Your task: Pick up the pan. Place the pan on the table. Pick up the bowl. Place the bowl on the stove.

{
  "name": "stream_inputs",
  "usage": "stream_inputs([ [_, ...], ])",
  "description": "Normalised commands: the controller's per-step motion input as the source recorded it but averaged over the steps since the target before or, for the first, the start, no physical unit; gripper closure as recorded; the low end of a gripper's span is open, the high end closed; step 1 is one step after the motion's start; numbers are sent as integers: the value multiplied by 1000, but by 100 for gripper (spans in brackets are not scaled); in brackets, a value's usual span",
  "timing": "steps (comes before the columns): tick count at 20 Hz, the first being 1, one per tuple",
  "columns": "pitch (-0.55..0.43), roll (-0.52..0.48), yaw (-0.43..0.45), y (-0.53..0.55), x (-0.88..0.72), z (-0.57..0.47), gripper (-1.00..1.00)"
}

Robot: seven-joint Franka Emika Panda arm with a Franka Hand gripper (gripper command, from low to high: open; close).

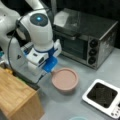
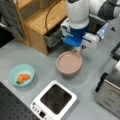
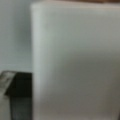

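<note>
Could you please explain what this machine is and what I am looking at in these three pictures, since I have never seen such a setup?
It is a white robot arm whose gripper works with jaws. Two cameras off the arm look at a grey table; a third rides on the wrist.

In both front views the gripper is down at the edge of a pinkish-brown pan, which rests on the table, not on the white stove, whose black hob is bare. The wrist view is filled by a pale surface right at the lens, probably the pan's white handle. Whether the jaws grip it cannot be seen.

A teal bowl holding something orange, a silver toaster oven and a wooden box also stand there.
</note>
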Motion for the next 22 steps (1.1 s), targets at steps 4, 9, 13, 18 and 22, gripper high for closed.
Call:
stream_inputs([
  [4,-227,-120,30,-9,-558,-166,100],
  [9,-174,-147,47,-20,-139,-121,100],
  [13,-56,-164,51,-66,90,-12,100],
  [18,-24,-159,43,-91,175,-26,100],
  [22,1,-170,35,-64,222,-64,100],
])
